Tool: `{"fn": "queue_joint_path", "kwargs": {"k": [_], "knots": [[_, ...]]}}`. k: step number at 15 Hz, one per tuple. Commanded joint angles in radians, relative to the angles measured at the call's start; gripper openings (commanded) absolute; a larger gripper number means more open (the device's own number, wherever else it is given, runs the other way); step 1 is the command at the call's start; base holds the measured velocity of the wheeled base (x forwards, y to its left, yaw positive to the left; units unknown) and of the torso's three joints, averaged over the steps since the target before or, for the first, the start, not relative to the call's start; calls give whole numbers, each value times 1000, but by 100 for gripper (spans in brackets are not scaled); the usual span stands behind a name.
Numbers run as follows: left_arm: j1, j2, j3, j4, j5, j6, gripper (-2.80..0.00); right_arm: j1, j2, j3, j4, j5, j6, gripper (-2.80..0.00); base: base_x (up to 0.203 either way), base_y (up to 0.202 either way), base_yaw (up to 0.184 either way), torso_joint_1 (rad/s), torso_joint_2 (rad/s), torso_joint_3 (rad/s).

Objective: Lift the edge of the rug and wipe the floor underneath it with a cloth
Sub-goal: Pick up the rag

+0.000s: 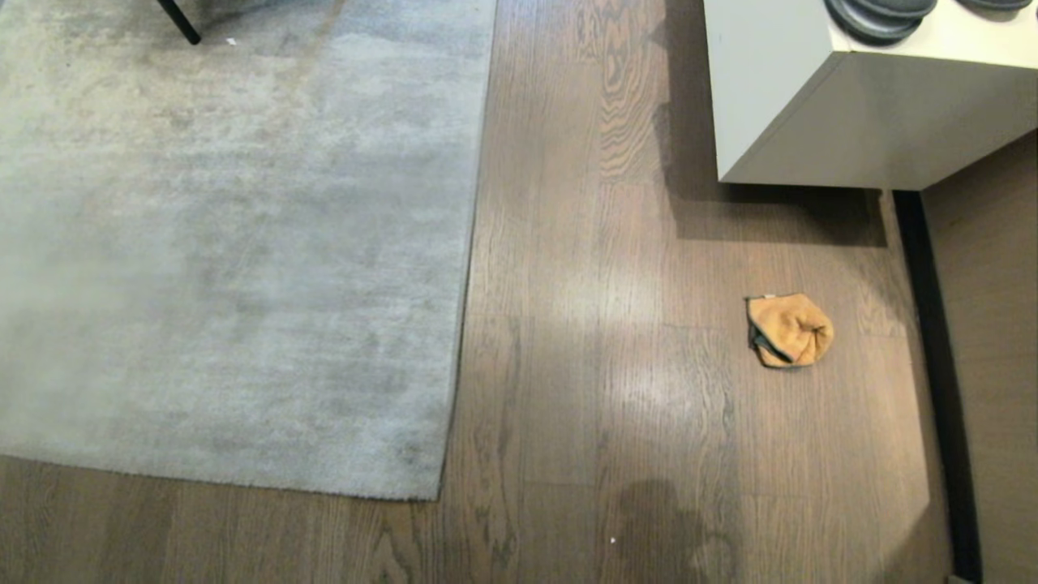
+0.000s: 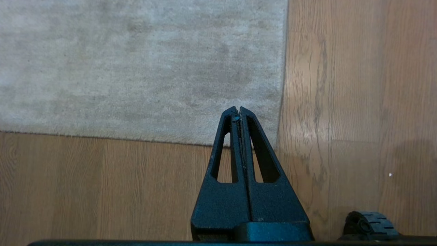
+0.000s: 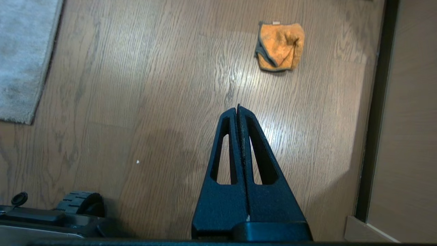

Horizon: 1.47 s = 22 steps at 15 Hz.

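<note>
Rug edge point(image 1: 470, 243) is lying flat center-left, cloth point(image 1: 789, 330) is sitting untouched on floor point(image 1: 608, 405) center-right, left gripper point(image 2: 238, 108) and right gripper point(image 3: 237, 107) are hanging closed, empty; everything's pending.

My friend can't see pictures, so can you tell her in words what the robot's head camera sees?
A small orange cloth lies crumpled on the brown wood floor, well to the right of a big grey rug lying flat. A white cabinet stands at the upper right, beyond the cloth. No robot arm shows.
</note>
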Motion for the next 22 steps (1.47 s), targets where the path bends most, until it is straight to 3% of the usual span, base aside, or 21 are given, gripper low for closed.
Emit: {"fn": "queue_joint_path", "kwargs": {"k": [1,22], "knots": [[0,0,0,0,0,0,-280,0,1,0,0,1,-1,-280,0,0,0,-2,-2,-198],[0,0,0,0,0,-6,-280,0,1,0,0,1,-1,-280,0,0,0,2,1,-197]]}}
